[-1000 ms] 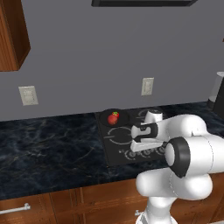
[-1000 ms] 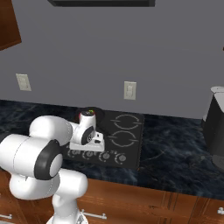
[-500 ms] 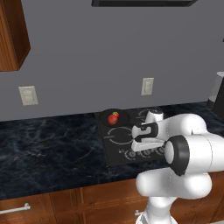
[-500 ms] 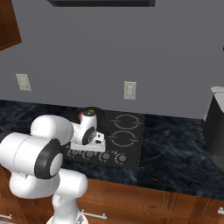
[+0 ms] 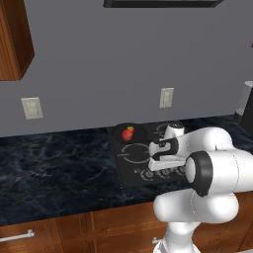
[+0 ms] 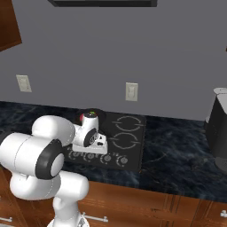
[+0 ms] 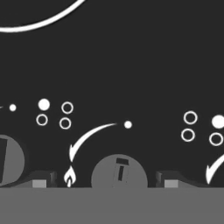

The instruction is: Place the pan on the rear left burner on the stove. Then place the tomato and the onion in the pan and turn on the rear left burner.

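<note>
The black pan [image 5: 130, 131] sits on the rear left burner of the stove [image 5: 143, 165], with the bright red tomato [image 5: 128, 133] in it. The onion is hidden from me. In the right base view the tomato [image 6: 83, 116] peeks out behind my hand. My gripper [image 5: 160, 166] points down at the knob row on the stove's front edge. In the hand view the gripper [image 7: 106, 180] stands open, one fingertip [image 7: 41, 179] on each side of a round grey knob [image 7: 119, 174], with gaps on both sides. A flame mark [image 7: 69, 177] lies just left of that knob.
A second knob [image 7: 8, 159] shows at the left edge of the hand view, and a pale burner arc [image 7: 39, 19] curves at its top. Dark marble counter [image 5: 59, 168] flanks the stove. A dark appliance [image 6: 219, 128] stands at the right, with the grey wall behind.
</note>
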